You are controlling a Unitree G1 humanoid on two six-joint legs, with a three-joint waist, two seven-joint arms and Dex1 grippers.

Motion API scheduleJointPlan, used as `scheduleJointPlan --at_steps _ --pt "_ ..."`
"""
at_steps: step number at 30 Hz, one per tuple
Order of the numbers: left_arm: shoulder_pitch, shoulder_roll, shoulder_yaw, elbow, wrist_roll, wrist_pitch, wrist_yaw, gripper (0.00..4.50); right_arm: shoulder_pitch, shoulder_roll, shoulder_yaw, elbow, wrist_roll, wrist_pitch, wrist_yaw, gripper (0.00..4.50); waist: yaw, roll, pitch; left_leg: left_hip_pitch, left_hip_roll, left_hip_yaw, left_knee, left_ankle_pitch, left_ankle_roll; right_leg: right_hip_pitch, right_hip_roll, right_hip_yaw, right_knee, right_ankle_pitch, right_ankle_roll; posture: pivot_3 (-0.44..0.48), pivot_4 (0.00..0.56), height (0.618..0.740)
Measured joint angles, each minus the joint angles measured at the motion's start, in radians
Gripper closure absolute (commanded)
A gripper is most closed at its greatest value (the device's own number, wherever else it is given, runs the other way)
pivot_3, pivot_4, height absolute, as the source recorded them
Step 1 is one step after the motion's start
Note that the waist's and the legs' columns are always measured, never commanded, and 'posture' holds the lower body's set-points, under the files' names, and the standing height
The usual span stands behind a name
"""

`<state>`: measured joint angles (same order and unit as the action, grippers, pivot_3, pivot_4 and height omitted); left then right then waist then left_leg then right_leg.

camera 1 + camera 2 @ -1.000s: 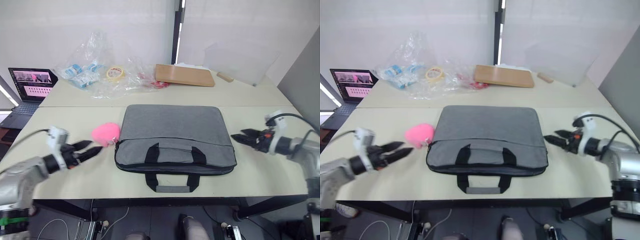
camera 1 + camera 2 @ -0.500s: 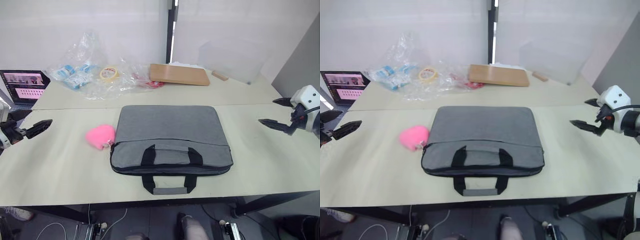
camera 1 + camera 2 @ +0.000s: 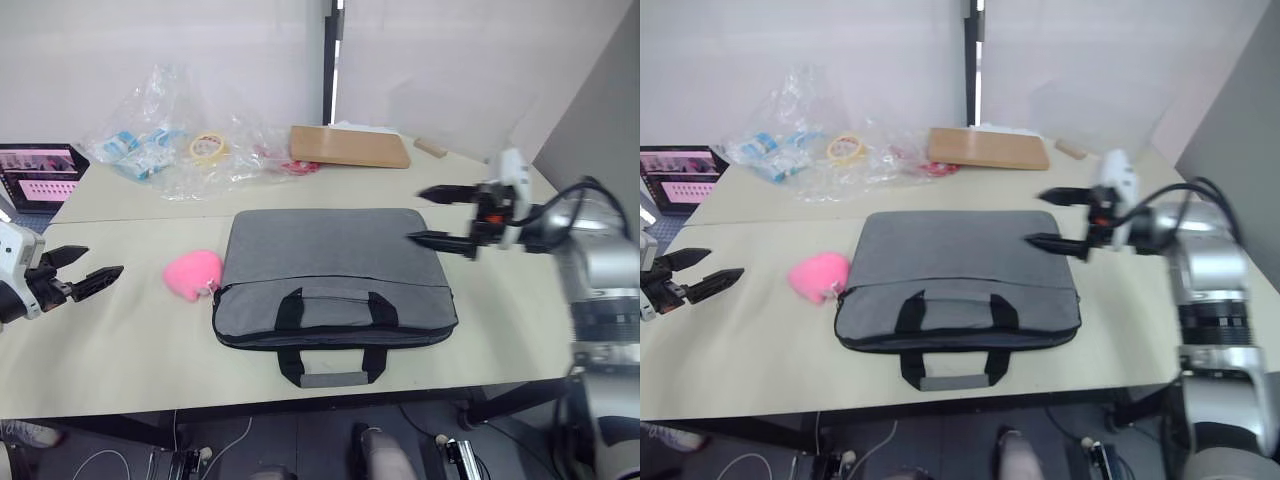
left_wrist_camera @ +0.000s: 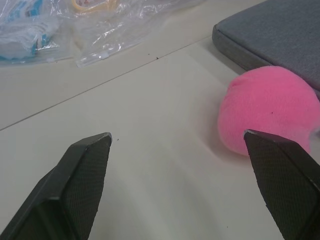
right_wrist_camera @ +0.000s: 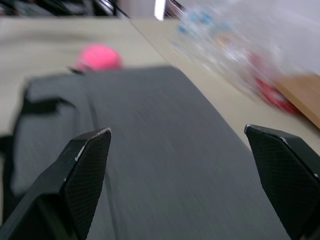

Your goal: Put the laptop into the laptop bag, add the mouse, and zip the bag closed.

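Your right gripper (image 3: 438,215) is spread wide and empty, poised over the far right corner of the laptop bag (image 3: 335,265), which lies flat mid-table with its zip shut. Your left gripper (image 3: 88,270) is also wide open, holding nothing, near the table's left edge. A pink plush lump (image 3: 194,272) touches the bag's left end, between it and that gripper. Plastic bags (image 3: 170,140), a tape roll (image 3: 206,148) and a wooden board (image 3: 350,146) lie behind.

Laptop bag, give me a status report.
Both grippers open: left gripper, right gripper above the bag's far right corner. Laptop bag flat, unheld. Pink plush ball touching its left edge.
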<state>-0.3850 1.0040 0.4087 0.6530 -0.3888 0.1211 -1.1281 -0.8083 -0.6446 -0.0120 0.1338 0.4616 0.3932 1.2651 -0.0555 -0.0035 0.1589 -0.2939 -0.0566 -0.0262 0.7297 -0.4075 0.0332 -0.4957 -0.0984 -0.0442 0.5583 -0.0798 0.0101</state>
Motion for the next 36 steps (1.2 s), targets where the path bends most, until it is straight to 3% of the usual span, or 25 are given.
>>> scheduleJointPlan --at_steps 5,8,12,17,21,22,34,36 --pt "0.036 -0.001 0.013 -0.027 -0.005 0.021 0.011 0.07 0.001 0.114 0.043 -0.168 0.068 0.118 -0.091 0.02 0.015 0.0 0.0 0.001 -0.006 0.002 0.001 0.0 0.0 0.003 -0.01 -0.024 0.0 0.0 -0.004 0.0 0.15 0.74" --pt "0.056 -0.01 0.026 -0.07 -0.012 0.039 0.019 0.07 0.014 0.17 0.122 -0.17 0.017 0.078 -0.113 0.02 0.007 -0.001 0.0 0.005 -0.006 0.003 0.0 0.0 -0.001 0.005 -0.01 -0.025 0.001 -0.001 -0.005 0.0 0.15 0.74" --pt "0.062 -0.017 0.025 -0.118 -0.028 0.072 0.019 0.0 0.057 0.257 0.235 -0.025 -0.083 -0.018 -0.118 1.17 -0.013 -0.001 0.0 0.007 -0.005 0.004 -0.001 0.001 -0.002 0.007 -0.01 -0.025 0.003 -0.002 -0.007 0.0 0.15 0.74" --pt "0.018 -0.024 -0.002 -0.133 -0.04 0.128 0.015 0.0 0.066 0.325 0.275 0.125 -0.175 -0.149 -0.126 2.92 -0.026 -0.001 -0.001 0.009 -0.004 0.003 0.0 0.001 -0.003 0.007 -0.01 -0.025 0.003 -0.001 -0.009 0.0 0.15 0.74" --pt "-0.07 -0.039 -0.072 -0.116 -0.027 0.146 -0.002 0.0 0.053 0.36 0.301 0.248 -0.232 -0.225 -0.125 4.29 -0.03 -0.001 -0.001 0.009 -0.005 0.0 0.001 0.001 -0.003 0.008 -0.01 -0.025 0.003 -0.001 -0.009 0.0 0.15 0.74" --pt "-0.111 -0.048 -0.094 -0.093 -0.014 0.145 -0.004 0.0 0.047 0.361 0.308 0.274 -0.248 -0.249 -0.12 4.46 -0.03 -0.001 -0.001 0.009 -0.005 0.0 0.001 0.001 -0.003 0.009 -0.01 -0.025 0.003 -0.001 -0.009 0.0 0.15 0.74" --pt "-0.299 -0.167 -0.279 0.175 0.136 0.05 -0.046 0.0 0.071 0.354 0.315 0.304 -0.293 -0.341 -0.089 4.46 -0.028 -0.006 -0.004 0.014 -0.003 -0.005 0.001 0.001 -0.002 0.016 -0.01 -0.024 0.003 -0.001 -0.009 0.0 0.15 0.74" --pt "-0.325 -0.182 -0.293 0.223 0.155 0.035 -0.053 0.53 0.073 0.352 0.315 0.302 -0.295 -0.341 -0.09 4.5 -0.024 -0.007 -0.004 0.014 -0.003 -0.005 0.001 0.001 -0.002 0.016 -0.01 -0.024 0.003 -0.001 -0.009 0.0 0.15 0.74"
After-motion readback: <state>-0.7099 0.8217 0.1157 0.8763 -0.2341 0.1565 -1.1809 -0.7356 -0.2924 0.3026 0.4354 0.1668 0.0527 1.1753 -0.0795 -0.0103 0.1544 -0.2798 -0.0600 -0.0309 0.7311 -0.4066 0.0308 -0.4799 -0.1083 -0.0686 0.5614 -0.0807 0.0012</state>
